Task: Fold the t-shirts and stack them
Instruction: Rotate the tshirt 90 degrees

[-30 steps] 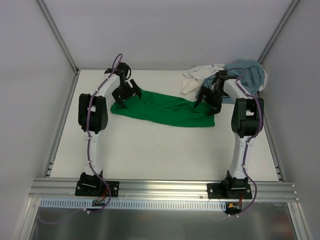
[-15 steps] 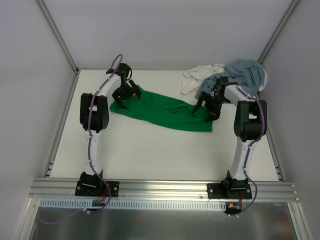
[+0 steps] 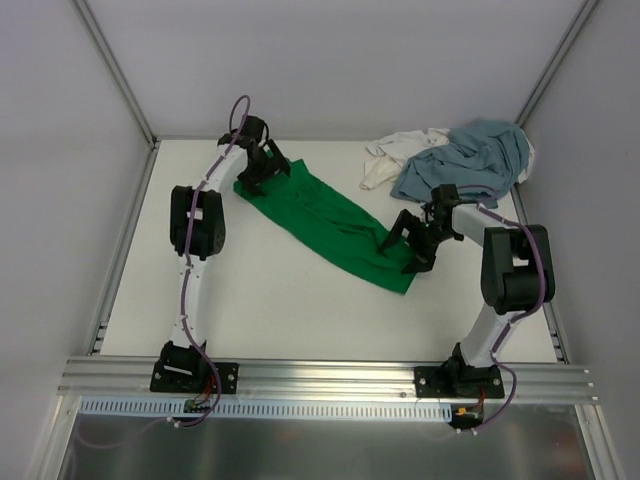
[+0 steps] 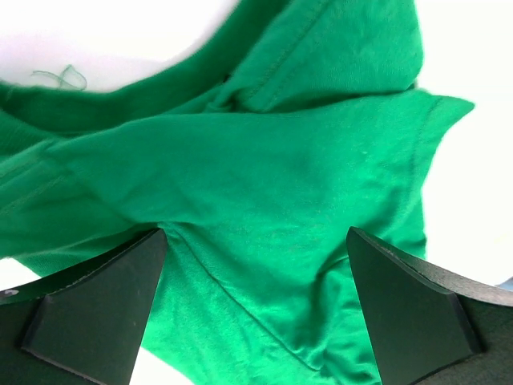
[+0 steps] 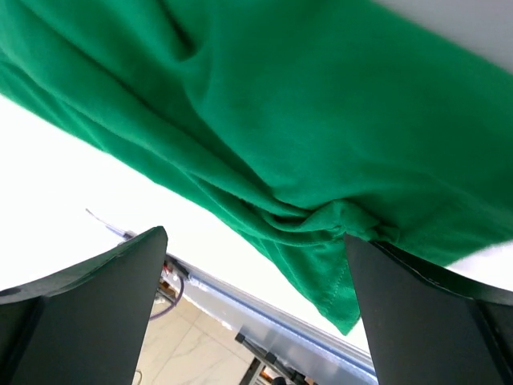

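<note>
The left fingers (image 4: pixel 96 313) stand wide apart over the green shirt (image 4: pixel 264 184). Its folded cloth is spread across the gap between them and nothing is pinched. The right fingers (image 5: pixel 88 305) are spread just as wide above the other end of the green shirt, where a stitched edge bunches up between them; they clamp nothing either. It is not clear whether either pair presses down on the cloth.

Seen from above, the green shirt lies as a long rumpled band slanting across the counter (image 3: pixel 280 300). Its far left end is under the left fingers and its nearer right end is under the right fingers. Beyond that right end, toward the far right corner, the grey-blue shirt (image 3: pixel 470 160) lies crumpled near the green shirt. The white shirt (image 3: pixel 390 155) is heaped against the grey-blue shirt's left side.
</note>
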You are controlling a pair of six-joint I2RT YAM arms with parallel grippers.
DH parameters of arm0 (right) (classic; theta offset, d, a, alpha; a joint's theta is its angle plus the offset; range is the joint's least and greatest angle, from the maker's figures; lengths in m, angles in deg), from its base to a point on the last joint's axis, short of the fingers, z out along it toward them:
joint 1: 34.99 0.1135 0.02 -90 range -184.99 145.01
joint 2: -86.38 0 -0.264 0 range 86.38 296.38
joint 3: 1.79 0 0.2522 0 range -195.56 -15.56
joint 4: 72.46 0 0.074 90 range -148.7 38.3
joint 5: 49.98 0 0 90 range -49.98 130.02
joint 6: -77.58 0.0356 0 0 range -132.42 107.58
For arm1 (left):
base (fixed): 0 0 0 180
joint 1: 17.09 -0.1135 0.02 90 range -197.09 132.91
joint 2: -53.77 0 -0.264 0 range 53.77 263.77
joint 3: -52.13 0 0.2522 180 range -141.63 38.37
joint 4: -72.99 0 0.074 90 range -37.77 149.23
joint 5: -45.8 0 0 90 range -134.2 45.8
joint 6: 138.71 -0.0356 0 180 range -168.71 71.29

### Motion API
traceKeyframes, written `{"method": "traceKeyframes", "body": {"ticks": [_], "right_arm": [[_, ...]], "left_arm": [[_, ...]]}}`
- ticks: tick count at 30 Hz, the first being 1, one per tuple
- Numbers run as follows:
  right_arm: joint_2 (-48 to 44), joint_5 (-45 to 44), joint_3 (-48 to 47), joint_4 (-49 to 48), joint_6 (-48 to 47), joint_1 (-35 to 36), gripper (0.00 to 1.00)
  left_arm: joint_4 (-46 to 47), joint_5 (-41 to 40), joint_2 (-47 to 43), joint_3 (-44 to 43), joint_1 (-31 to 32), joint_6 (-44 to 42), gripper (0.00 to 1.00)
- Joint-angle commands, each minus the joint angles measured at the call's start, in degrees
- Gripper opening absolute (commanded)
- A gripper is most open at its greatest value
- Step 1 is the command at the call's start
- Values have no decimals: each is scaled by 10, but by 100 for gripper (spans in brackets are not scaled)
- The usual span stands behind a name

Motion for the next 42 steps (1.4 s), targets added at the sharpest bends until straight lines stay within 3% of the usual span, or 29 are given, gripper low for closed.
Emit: {"method": "traceKeyframes", "body": {"ticks": [1, 13, 23, 33, 39, 42], "right_arm": [[-38, 26, 47, -54, 37, 32, 99], [-45, 52, 134, -183, 133, 169, 100], [-26, 65, 87, -197, 207, 314, 99], [-31, 53, 7, -95, 188, 365, 99], [-94, -3, -80, 79, 128, 363, 99], [-116, -42, -165, 176, 87, 348, 100]], "left_arm": [[96, 71, 36, -21, 11, 0, 99], [255, 239, 118, -54, 41, 44, 99], [388, 255, 154, -80, 84, 98, 98], [395, 197, 129, -73, 67, 39, 99], [383, 226, 26, -10, 38, 20, 99], [355, 252, -90, 49, 28, 0, 99]]}}
